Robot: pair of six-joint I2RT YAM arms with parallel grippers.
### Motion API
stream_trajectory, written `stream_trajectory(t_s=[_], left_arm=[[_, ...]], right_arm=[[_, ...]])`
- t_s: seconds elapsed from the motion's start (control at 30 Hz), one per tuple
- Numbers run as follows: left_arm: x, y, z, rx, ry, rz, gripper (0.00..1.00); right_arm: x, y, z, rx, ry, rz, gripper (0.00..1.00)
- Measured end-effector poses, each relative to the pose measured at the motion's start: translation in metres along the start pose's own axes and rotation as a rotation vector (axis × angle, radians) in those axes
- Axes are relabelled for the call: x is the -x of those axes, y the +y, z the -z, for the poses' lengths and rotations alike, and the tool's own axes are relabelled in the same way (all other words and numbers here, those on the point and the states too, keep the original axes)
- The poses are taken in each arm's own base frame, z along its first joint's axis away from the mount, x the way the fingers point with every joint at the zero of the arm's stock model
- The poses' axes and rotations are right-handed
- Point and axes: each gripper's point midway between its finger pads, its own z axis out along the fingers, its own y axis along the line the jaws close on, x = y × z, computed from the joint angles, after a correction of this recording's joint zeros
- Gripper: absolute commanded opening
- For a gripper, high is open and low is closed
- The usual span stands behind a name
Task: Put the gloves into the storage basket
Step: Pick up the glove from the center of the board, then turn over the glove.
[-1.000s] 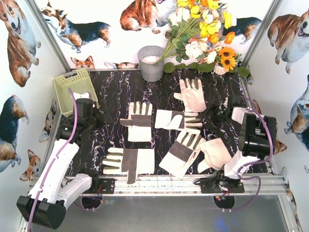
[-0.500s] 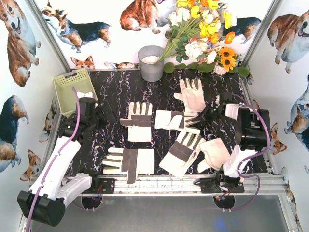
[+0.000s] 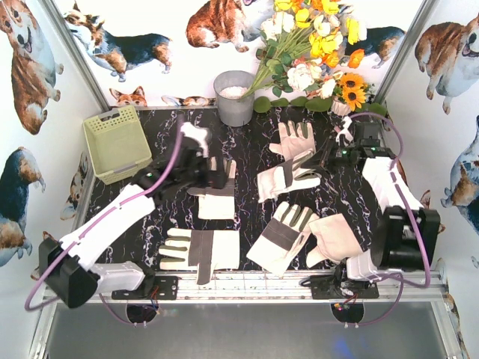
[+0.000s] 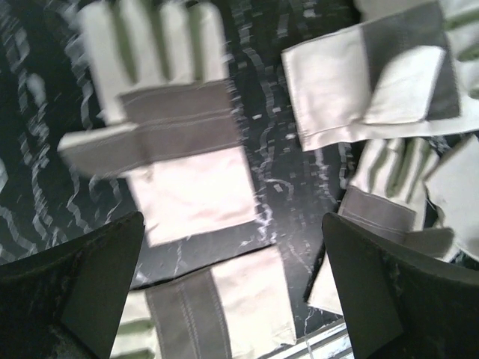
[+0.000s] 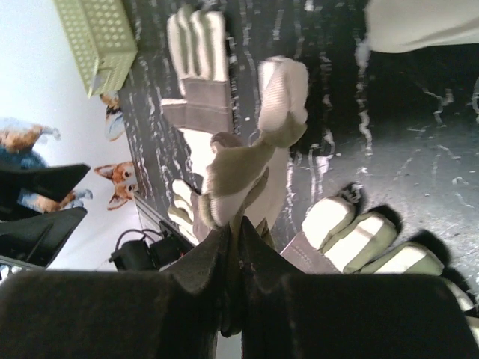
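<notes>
1. The tabletop (image 3: 172,138) is black marble, and all six gloves are on or just above it, outside the basket.
2. The basket (image 3: 116,142) stands at the back left corner, well apart from every glove.
3. The right end effector (image 3: 323,161) is clamped on the centre glove (image 3: 284,179). In the wrist view its fingers (image 5: 202,262) are pressed together on a fold of fabric.
4. The centre glove is bunched and tilted, gripped at its right-hand end, with the cuff trailing left. How much of it rests on the tabletop cannot be told.
5. The left end effector (image 3: 218,179) hovers over the left glove (image 3: 215,203) with its jaws wide. Its fingers (image 4: 82,292) stand far apart and touch nothing.
6. The left glove lies flat, grey band up, fingers pointing toward the back wall.
7. The back glove (image 3: 299,143) lies flat, plain side up, just behind the centre glove.
8. Three gloves lie along the near edge:
   - The front-left glove (image 3: 198,250) has its fingers pointing left.
   - The front-middle glove (image 3: 281,235) is angled, with its fingers toward the back right.
   - The front-right glove (image 3: 333,238) touches the front-middle glove.
9. A grey bucket (image 3: 234,97) stands at the back wall, with flowers (image 3: 314,52) to its right.
</notes>
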Motion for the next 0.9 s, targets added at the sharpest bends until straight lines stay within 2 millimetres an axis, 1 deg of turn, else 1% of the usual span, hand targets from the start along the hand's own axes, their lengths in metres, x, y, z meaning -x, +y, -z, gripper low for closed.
stream_trajectory(t_s=[0.07,0.17,0.2,0.3,0.47,0.57,0.73,0.9], left_arm=[[0.007,-0.029,-0.002,-0.068,-0.016,-0.092,0.98],[0.015,-0.072,0.000,-0.179,-0.053,-0.241,0.98],[0.017,-0.085,0.002,-0.215,-0.068,-0.290,0.98],[0.025,-0.113,0.010,-0.316,-0.105,-0.409,0.99],[0.038,-0.140,0.011,-0.423,-0.136,-0.539,0.99],[0.039,-0.149,0.007,-0.457,-0.132,-0.595,0.99],[0.031,-0.160,0.001,-0.504,-0.102,-0.663,0.99],[0.024,-0.175,-0.005,-0.546,-0.076,-0.710,0.99]], right_arm=[[-0.004,0.015,0.008,0.024,0.003,0.038,0.00],[-0.011,0.034,0.017,0.056,0.022,0.074,0.00],[-0.013,0.040,0.019,0.067,0.030,0.084,0.00],[-0.018,0.062,0.025,0.110,0.056,0.122,0.00],[-0.025,0.096,0.034,0.185,0.077,0.202,0.00],[-0.027,0.110,0.038,0.214,0.081,0.233,0.00],[-0.030,0.126,0.042,0.246,0.093,0.245,0.00],[-0.035,0.135,0.041,0.265,0.110,0.246,0.00]])
